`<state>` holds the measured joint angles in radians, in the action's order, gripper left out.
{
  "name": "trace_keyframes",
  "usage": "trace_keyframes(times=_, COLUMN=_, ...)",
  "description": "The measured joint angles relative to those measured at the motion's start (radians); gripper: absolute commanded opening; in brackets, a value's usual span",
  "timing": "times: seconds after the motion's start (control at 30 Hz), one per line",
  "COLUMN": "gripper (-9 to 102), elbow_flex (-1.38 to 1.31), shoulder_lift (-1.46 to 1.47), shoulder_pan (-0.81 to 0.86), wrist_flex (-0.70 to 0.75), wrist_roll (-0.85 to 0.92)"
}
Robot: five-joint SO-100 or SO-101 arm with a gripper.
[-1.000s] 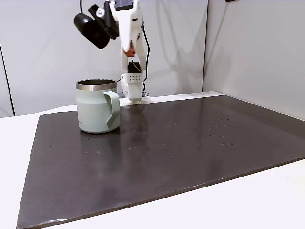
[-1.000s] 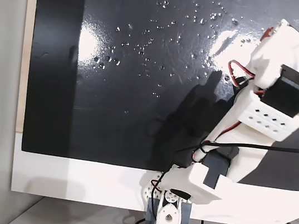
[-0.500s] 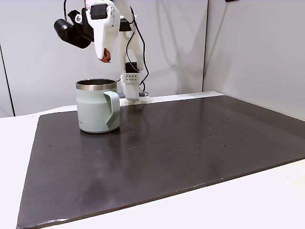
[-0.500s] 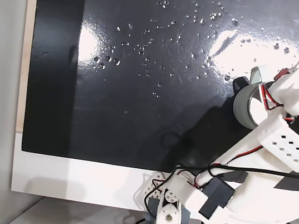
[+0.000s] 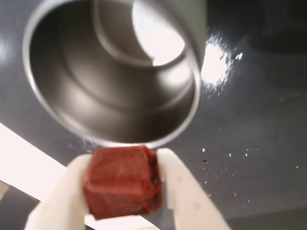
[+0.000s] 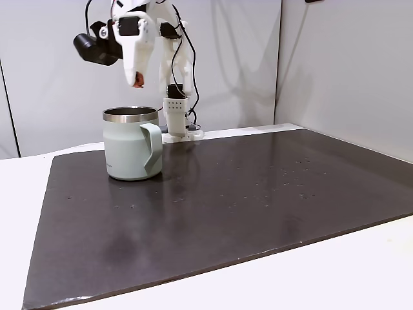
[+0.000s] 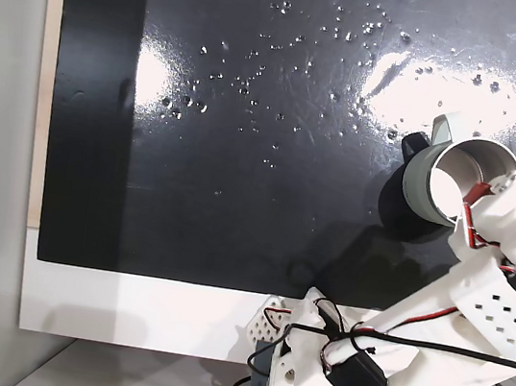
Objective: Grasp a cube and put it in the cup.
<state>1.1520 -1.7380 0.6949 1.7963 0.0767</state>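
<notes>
The cube is a small reddish-orange block, and my gripper is shut on it between two white fingers. Just beyond it in the wrist view gapes the cup, steel inside. In a fixed view the gripper hangs a little above the steel rim of the mint-green cup, with the cube showing at its tip. Seen from above in a fixed view, the gripper overlaps the right edge of the cup, whose handle points away from the arm's base.
The cup stands on a dark glossy mat speckled with droplets, laid on a white table. The arm's base sits at the mat's near edge in that fixed view. Grey walls stand behind.
The arm has swung across with the cube held, from beside the cup to directly above its opening, and has lowered slightly toward the rim.
</notes>
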Motion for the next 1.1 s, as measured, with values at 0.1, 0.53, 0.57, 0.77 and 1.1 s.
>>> trace_keyframes(times=0.1, gripper=5, elbow_flex=0.008, shoulder_lift=-0.012, shoulder_pan=0.038, wrist_flex=0.0, wrist_roll=0.021)
trace_keyframes(times=0.53, gripper=14, elbow_flex=0.043, shoulder_lift=-0.014, shoulder_pan=0.051, wrist_flex=0.0, wrist_roll=0.026)
trace_keyframes(times=0.57, gripper=18, elbow_flex=0.043, shoulder_lift=-0.014, shoulder_pan=0.051, wrist_flex=0.0, wrist_roll=0.026)
trace_keyframes(times=0.77, gripper=24, elbow_flex=0.052, shoulder_lift=-0.014, shoulder_pan=0.051, wrist_flex=0.0, wrist_roll=0.017)
trace_keyframes(times=1.1, gripper=24, elbow_flex=0.063, shoulder_lift=-0.014, shoulder_pan=0.051, wrist_flex=0.0, wrist_roll=0.017)
